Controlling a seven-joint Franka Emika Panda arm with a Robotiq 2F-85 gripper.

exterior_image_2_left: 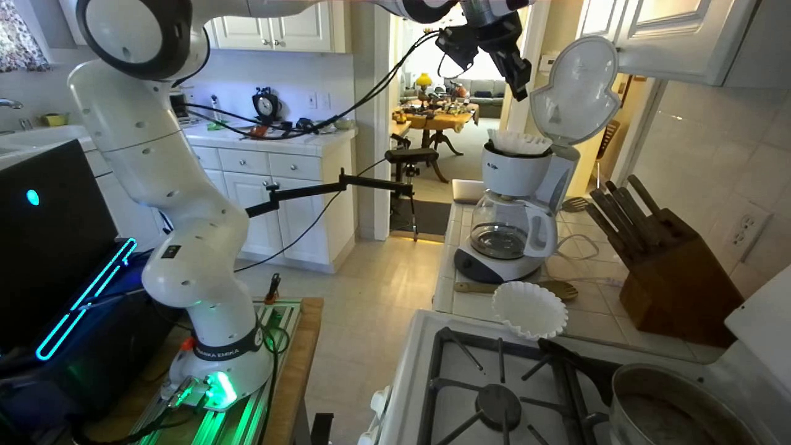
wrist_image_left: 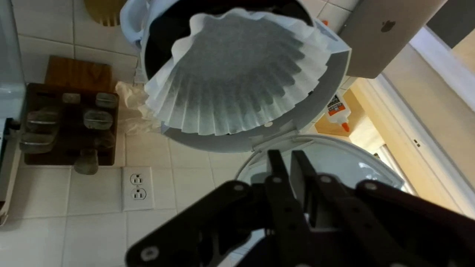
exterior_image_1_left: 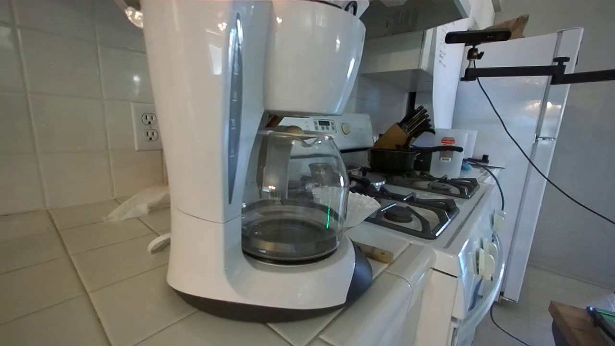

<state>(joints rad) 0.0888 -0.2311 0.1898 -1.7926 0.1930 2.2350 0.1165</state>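
My gripper (wrist_image_left: 285, 152) has its fingers a narrow gap apart, with nothing between them. In an exterior view the gripper (exterior_image_2_left: 520, 94) hangs above the white coffee maker (exterior_image_2_left: 503, 170), in front of its raised lid (exterior_image_2_left: 578, 86). Whether a fingertip touches the lid cannot be told. In the wrist view the lid (wrist_image_left: 345, 157) lies behind the fingertips. A fluted paper filter (wrist_image_left: 237, 74) sits in the open basket, tilted and rising above the rim. Under the basket stands the glass carafe (exterior_image_1_left: 307, 192). A second paper filter (exterior_image_2_left: 530, 309) rests on the counter beside the stove.
A knife block (exterior_image_2_left: 676, 284) stands by the wall, near the stove (exterior_image_2_left: 426, 346) with a pot (exterior_image_2_left: 673, 402) on it. A wooden spoon (exterior_image_2_left: 559, 288) lies before the coffee maker. A laptop (wrist_image_left: 389, 37) and a glue bottle (wrist_image_left: 337, 109) are on its far side.
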